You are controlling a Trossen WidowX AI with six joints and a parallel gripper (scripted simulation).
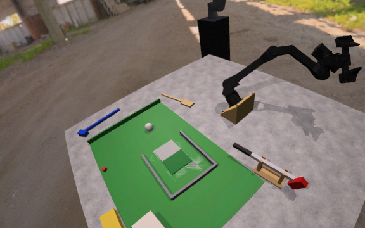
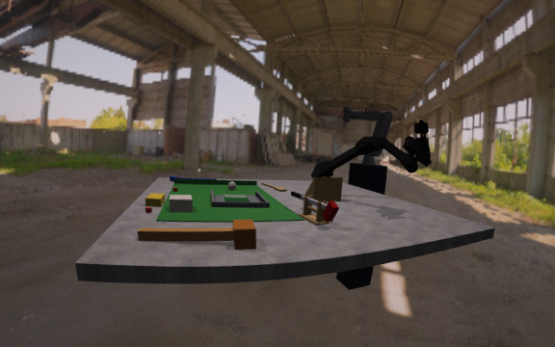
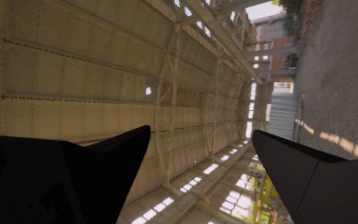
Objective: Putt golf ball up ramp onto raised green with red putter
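Observation:
The red putter lies on a small wooden rack, its black grip toward the green mat and its red head over the rack's far end. The white golf ball rests on the mat, in front of the ramp. The raised green adjoins the ramp, inside a three-sided grey border. My gripper is open and empty, high up and away from the putter; the wrist view shows only the building between the fingers.
A wooden wedge stands between the arm's base and the rack. A blue club, a wooden paddle, a brown mallet, a yellow block, a white block and small red cubes lie around.

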